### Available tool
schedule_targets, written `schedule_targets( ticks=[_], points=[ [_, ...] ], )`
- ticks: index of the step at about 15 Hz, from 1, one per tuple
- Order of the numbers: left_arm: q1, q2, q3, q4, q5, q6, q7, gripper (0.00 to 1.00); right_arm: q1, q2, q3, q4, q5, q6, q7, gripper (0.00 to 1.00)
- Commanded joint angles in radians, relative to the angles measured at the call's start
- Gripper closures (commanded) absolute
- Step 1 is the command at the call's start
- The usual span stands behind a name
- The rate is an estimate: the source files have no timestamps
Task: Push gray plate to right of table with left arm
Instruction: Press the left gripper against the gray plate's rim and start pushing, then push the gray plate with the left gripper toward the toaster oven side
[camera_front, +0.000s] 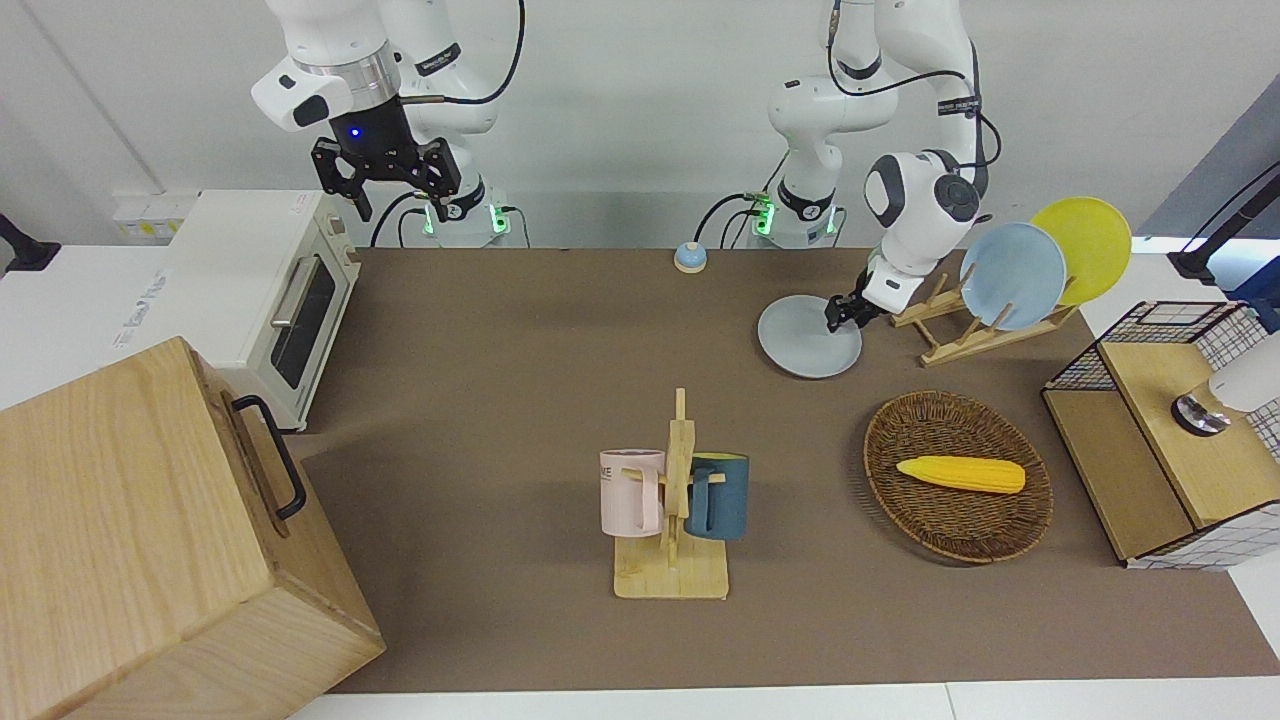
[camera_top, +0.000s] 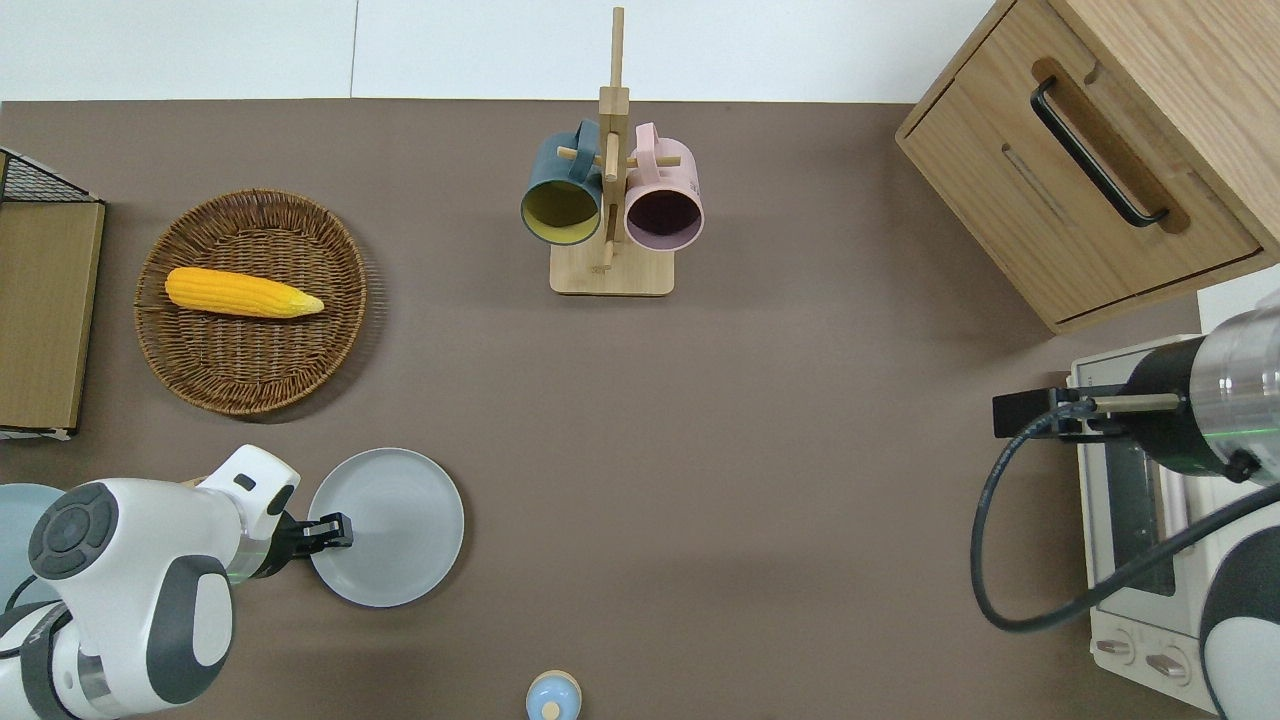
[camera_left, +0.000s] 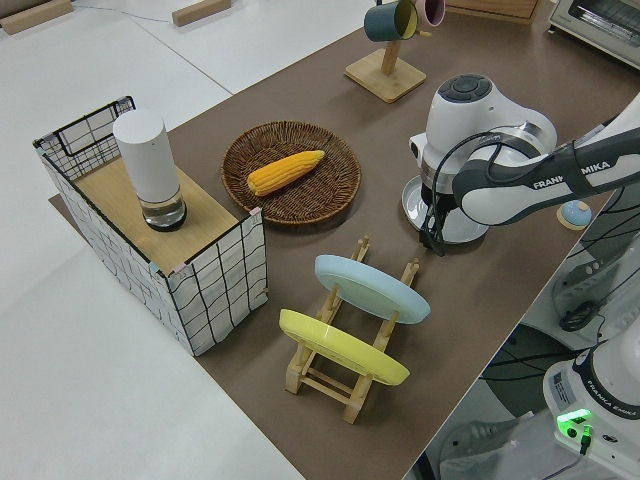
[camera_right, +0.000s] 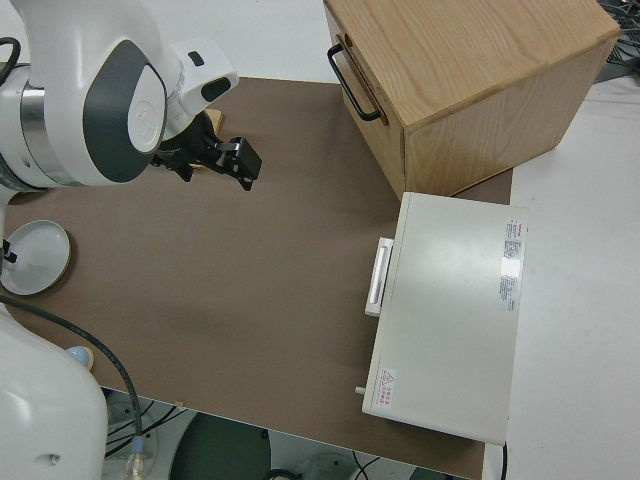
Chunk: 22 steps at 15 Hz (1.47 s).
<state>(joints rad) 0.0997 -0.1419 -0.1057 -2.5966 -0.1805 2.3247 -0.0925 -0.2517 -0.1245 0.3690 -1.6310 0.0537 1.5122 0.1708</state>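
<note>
The gray plate (camera_front: 800, 345) (camera_top: 400, 530) lies flat on the brown table (camera_front: 520, 380), near the robots' edge toward the left arm's end. It also shows in the right side view (camera_right: 35, 255). My left gripper (camera_front: 833, 320) (camera_top: 340, 524) (camera_left: 432, 243) points down, partly open and closing, with its tip on the plate just inside the rim, on the plate's side toward the left arm's end. My right gripper (camera_front: 385, 185) (camera_right: 215, 160) is open, empty and parked.
A wooden rack (camera_front: 950, 335) holding a sky-blue plate (camera_front: 1012, 275) and a yellow plate (camera_front: 1090, 245) stands close beside the gray plate. A wicker basket (camera_front: 940, 530) with corn, a mug tree (camera_front: 675, 500), a bell (camera_front: 690, 258), a toaster oven (camera_front: 270, 300) and a wooden cabinet (camera_front: 150, 540) are on the table.
</note>
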Motion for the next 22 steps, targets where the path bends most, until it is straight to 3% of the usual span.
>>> schedule_targets(
  ticks=[1,3,6,10,19,22],
  points=[
    [0.000,0.008,-0.009,-0.014,0.000,0.042,0.002,0.77,-0.024,-0.027,0.014,-0.027,0.021,0.000,0.010,0.005],
    [0.003,0.008,-0.009,-0.014,0.000,0.042,0.004,0.91,-0.024,-0.027,0.014,-0.027,0.021,0.000,0.012,0.005],
    [0.003,0.008,-0.009,-0.014,0.000,0.042,0.004,1.00,-0.024,-0.027,0.014,-0.027,0.021,0.000,0.010,0.005],
    [-0.002,0.008,-0.015,-0.014,0.000,0.041,-0.006,1.00,-0.024,-0.027,0.014,-0.027,0.021,0.000,0.010,0.005],
    [-0.060,0.013,-0.135,-0.013,-0.022,0.044,-0.153,1.00,-0.024,-0.027,0.014,-0.027,0.021,0.000,0.012,0.005],
    [-0.093,0.013,-0.167,-0.010,-0.085,0.047,-0.190,1.00,-0.024,-0.027,0.014,-0.027,0.021,0.000,0.010,0.005]
  ],
)
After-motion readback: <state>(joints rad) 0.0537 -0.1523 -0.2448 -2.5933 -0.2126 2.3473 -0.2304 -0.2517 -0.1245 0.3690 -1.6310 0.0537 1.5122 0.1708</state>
